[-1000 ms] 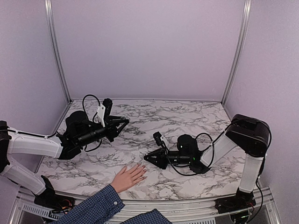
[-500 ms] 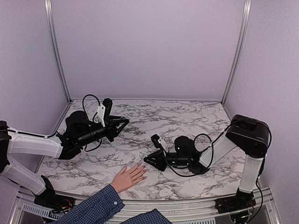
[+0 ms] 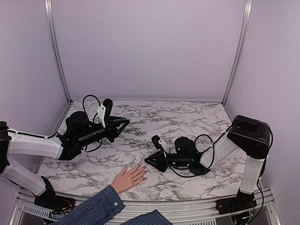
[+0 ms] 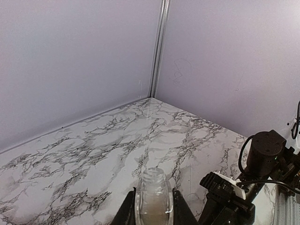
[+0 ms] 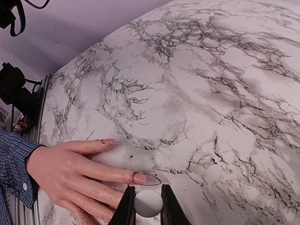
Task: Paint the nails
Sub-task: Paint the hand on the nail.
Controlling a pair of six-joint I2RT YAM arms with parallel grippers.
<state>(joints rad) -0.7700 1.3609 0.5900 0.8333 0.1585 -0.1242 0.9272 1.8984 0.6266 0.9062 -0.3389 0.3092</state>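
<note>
I start with the marble table (image 3: 187, 117), which fills the floor of the booth. My left arm (image 3: 33, 144) reaches in from the left, well apart from the person. My right arm (image 3: 248, 136) lies low across the marble and points at them.

The hand (image 3: 129, 178) rests flat near the front edge, fingers spread, with its blue plaid sleeve (image 3: 93, 206) trailing off the table.

The left gripper (image 3: 123, 123) holds a small clear glass bottle (image 4: 153, 197) upright between its fingers, neck uncapped. The right gripper (image 3: 149, 161) is clamped narrowly on a round white cap (image 5: 148, 202). I take this to be the brush handle, though I cannot see any bristles. Its tip sits just beside the fingertips.

In the right wrist view, two of the nails (image 5: 139, 177) carry a pinkish coat, one directly ahead of the cap. The other fingers run off the bottom edge, so I cannot tell their state. My judgement is that painting is under way, with several nails possibly left.
</note>
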